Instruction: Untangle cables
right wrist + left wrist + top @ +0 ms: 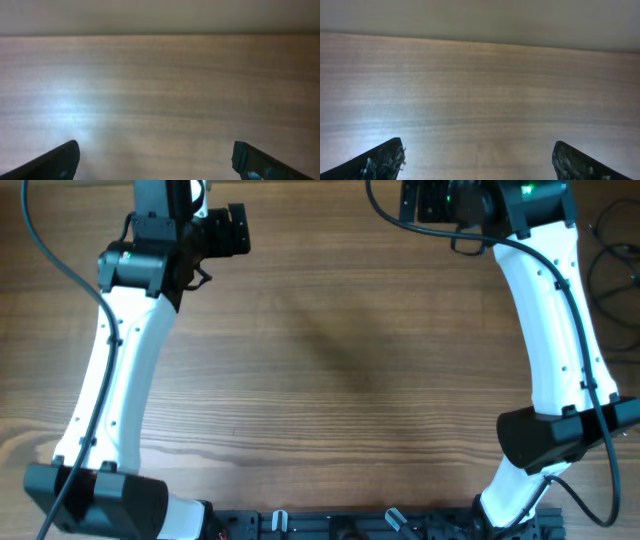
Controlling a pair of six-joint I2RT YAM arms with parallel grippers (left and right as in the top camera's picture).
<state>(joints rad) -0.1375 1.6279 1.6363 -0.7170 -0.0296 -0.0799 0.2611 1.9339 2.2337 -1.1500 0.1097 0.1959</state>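
Cables [597, 275] lie in loose loops just outside the right arm [548, 300]. Our left gripper [477, 150] and right gripper [157, 150] gape empty. We judge ourselves between grabs, and next we must reach those loops.

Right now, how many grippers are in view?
2. The left gripper is left of the table's centre, the right gripper right of it; both open, empty. None seems hidden.
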